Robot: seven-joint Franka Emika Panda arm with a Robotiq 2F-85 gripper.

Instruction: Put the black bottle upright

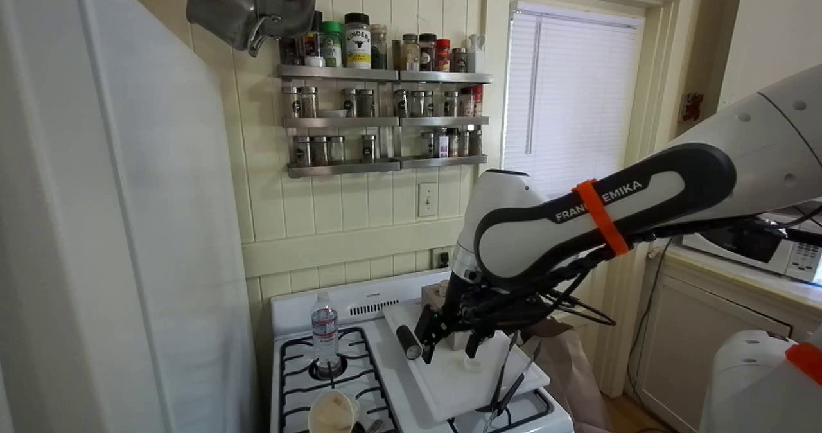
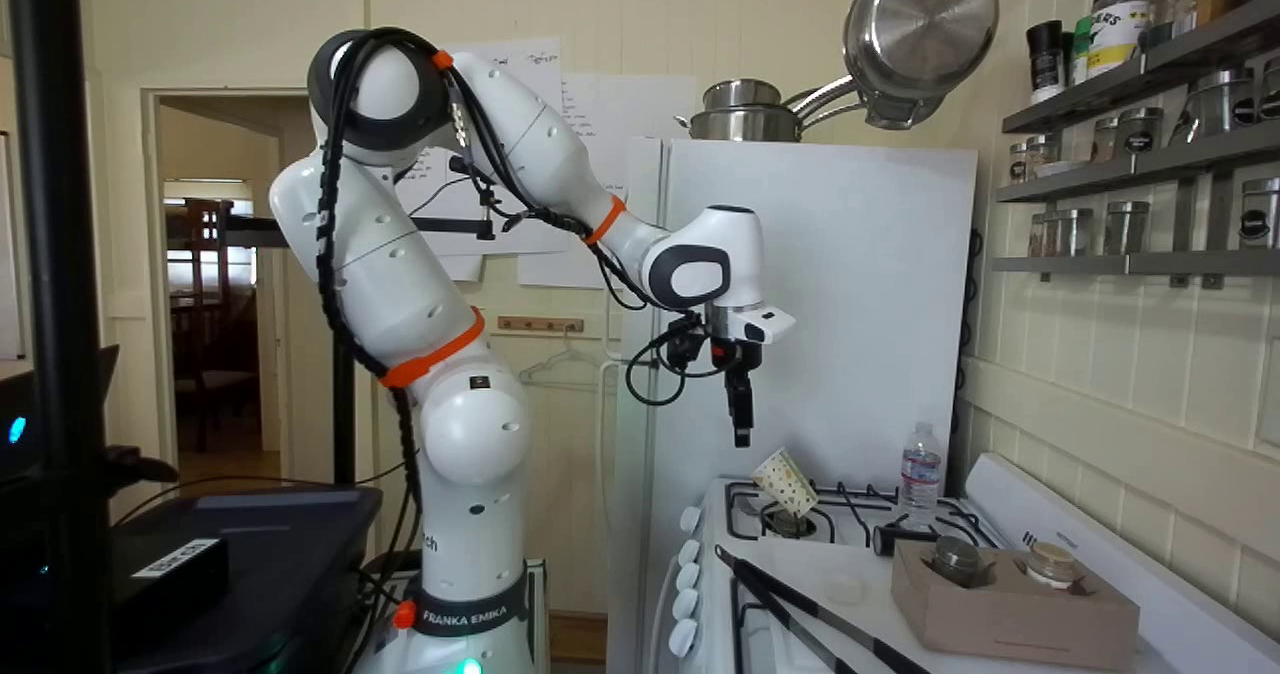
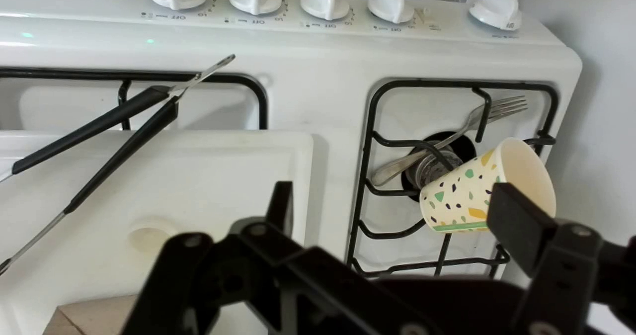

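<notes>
The black bottle (image 1: 406,339) lies on its side along the edge of the white tray (image 1: 443,385), one round end facing the camera. In an exterior view it also shows behind the cardboard box, partly hidden, as a short dark cylinder (image 2: 890,538). It is out of the wrist view. My gripper (image 1: 451,351) is open and empty, pointing down. It also shows high above the stove in an exterior view (image 2: 742,438). In the wrist view its fingers (image 3: 397,203) stand wide apart, nothing between them; the right finger overlaps the paper cup below in the picture.
The patterned paper cup (image 3: 462,196) leans tilted on the left-hand burner grate with a fork (image 3: 397,168). A clear water bottle (image 2: 920,474) stands behind it. A cardboard box (image 2: 1010,609) with jars stands on the tray. Black-handled tongs (image 2: 800,609) lie across the tray's front. The fridge (image 2: 820,334) borders the stove.
</notes>
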